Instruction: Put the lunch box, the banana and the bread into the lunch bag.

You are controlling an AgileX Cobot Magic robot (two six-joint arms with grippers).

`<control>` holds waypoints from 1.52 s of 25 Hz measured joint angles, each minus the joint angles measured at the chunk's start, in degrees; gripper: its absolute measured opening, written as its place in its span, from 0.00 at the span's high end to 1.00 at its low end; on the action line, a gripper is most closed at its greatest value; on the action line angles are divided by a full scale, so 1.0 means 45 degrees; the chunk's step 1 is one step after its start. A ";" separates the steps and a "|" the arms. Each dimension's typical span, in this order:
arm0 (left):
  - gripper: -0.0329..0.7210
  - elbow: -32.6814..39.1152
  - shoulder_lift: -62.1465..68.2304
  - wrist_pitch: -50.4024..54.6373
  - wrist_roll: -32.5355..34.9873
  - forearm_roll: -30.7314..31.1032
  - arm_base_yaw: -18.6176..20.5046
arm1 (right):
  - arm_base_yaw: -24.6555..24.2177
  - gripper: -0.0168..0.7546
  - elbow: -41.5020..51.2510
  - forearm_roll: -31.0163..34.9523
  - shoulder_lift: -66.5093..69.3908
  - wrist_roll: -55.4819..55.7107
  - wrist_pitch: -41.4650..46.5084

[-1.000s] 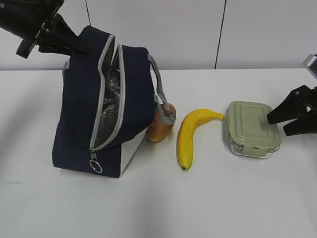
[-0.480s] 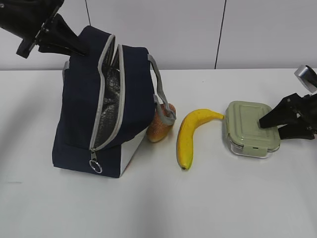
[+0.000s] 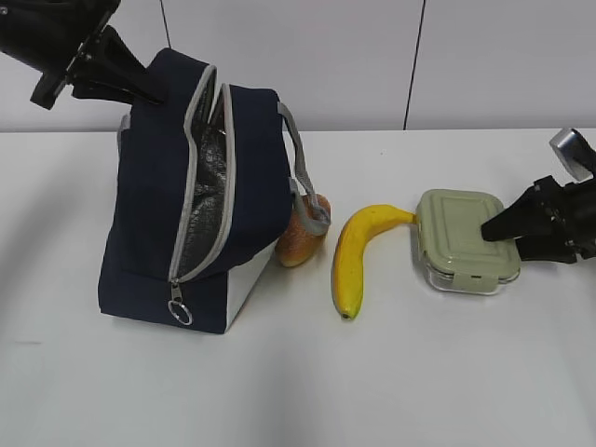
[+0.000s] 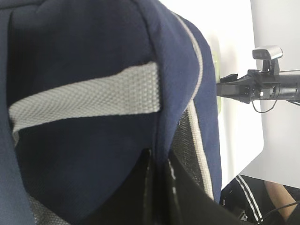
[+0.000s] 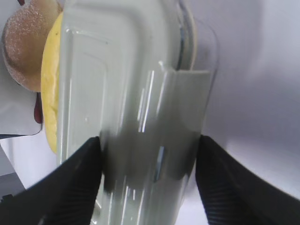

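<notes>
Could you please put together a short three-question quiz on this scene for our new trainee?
1. True or false: the bread is already inside the lunch bag.
2. What do the fingers of the right gripper straddle? A) the banana B) the lunch box C) the bag's grey strap
3. Fill in: the lunch bag's zipper stands ____, showing the silvery lining.

Key
1. False: it lies on the table beside the bag, partly behind a grey strap.
2. B: one finger on each side of it.
3. Open.
</notes>
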 joint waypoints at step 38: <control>0.97 0.0000 0.0000 0.0000 0.0005 0.0000 0.0000 | 0.0082 0.45 -0.0640 0.0442 -0.1951 0.1311 0.0052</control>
